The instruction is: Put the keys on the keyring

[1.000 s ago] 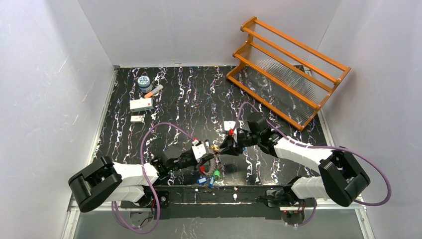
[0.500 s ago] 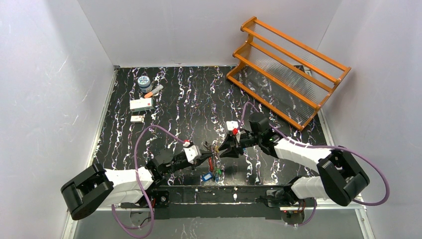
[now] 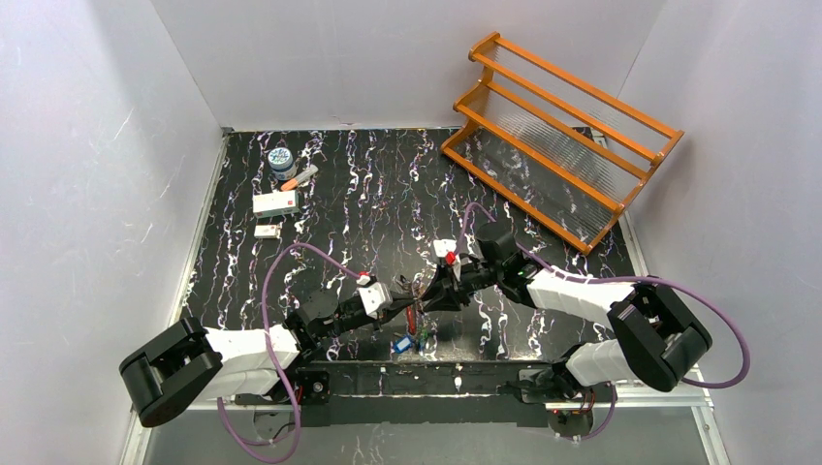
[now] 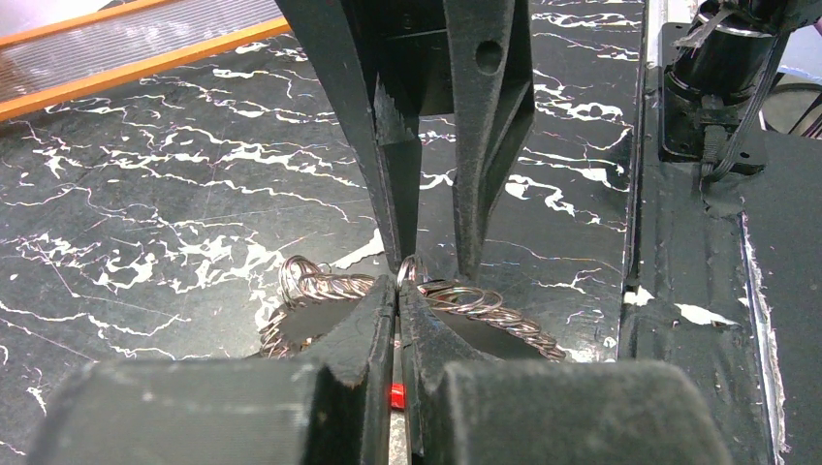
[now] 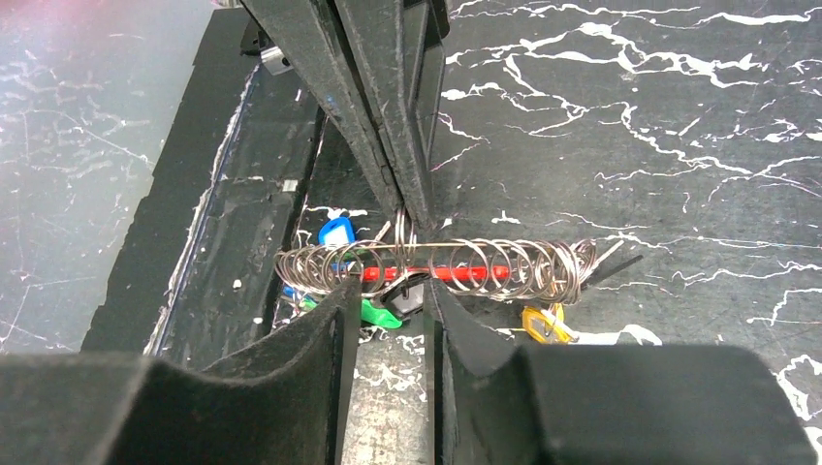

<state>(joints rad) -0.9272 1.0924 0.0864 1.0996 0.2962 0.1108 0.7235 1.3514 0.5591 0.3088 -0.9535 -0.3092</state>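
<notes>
The keyring (image 5: 438,260) is a long coil of thin silvery wire loops, held off the black marbled table between the two arms (image 3: 415,312). Blue (image 5: 334,232), green (image 5: 373,312), red (image 5: 465,273) and yellow (image 5: 543,325) tags hang from it. My left gripper (image 4: 397,291) is shut on one loop of the keyring (image 4: 485,300). My right gripper (image 5: 388,295) faces it from the other side, jaws apart, tips at the coil. One of the keys, with a dark head (image 5: 405,295), shows just past the right fingertips, apart from the left finger.
An orange wooden rack (image 3: 562,136) stands at the back right. A small jar (image 3: 281,160), a marker (image 3: 299,177) and two small white boxes (image 3: 275,203) lie at the back left. The black base strip (image 3: 456,373) runs along the near edge.
The left arm rose a little with the keyring. The right gripper moved only a little, its jaws still apart.
</notes>
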